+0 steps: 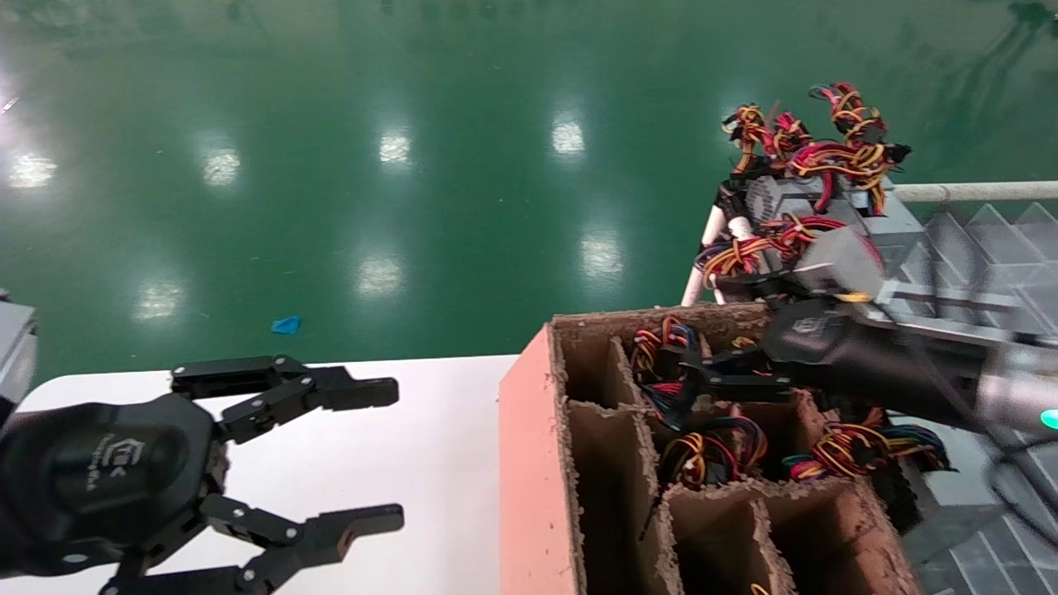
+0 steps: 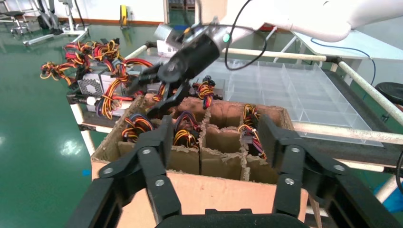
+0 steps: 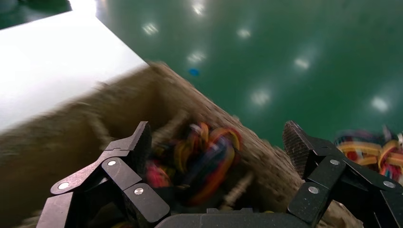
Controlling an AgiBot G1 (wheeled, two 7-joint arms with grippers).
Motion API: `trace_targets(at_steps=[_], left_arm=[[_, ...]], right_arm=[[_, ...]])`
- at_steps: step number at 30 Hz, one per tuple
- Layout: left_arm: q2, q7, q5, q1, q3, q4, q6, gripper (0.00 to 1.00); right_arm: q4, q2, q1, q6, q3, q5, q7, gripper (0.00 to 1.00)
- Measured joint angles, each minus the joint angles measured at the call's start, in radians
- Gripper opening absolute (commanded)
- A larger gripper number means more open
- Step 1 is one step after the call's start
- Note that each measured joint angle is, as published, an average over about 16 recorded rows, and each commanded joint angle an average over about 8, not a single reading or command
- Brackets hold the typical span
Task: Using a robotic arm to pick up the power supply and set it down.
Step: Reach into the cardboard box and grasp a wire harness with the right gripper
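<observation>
The power supply shows only as a wire bundle (image 1: 661,351) of red, yellow, blue and purple strands rising from a far compartment of the cardboard box (image 1: 529,463); its metal body is hidden inside. My right gripper (image 1: 690,384) hovers open just above that compartment. In the right wrist view the bundle (image 3: 204,156) lies between the wide-apart fingers of the right gripper (image 3: 217,137), untouched. My left gripper (image 1: 388,454) stands open and empty over the white table (image 1: 430,446), facing the box's side wall (image 2: 214,194).
Other compartments hold more wire bundles (image 1: 711,450). Behind the box, a pile of grey supplies with red-yellow wires (image 1: 814,165) rests on a rack beside a clear divided tray (image 1: 1000,248). Green floor lies beyond the table's far edge.
</observation>
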Motion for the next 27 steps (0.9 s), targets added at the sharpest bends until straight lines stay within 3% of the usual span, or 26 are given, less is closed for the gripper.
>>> trace_targets(at_steps=[10, 27], left_arm=[[0.000, 0.000, 0.000, 0.000, 0.000, 0.000, 0.000, 0.00], [0.000, 0.000, 0.000, 0.000, 0.000, 0.000, 0.000, 0.00]], right_arm=[[-0.107, -0.043, 0.033, 0.010, -0.023, -0.032, 0.015, 0.00], [-0.034, 0.005, -0.051, 0.014, -0.027, -0.022, 0.074, 0.00]])
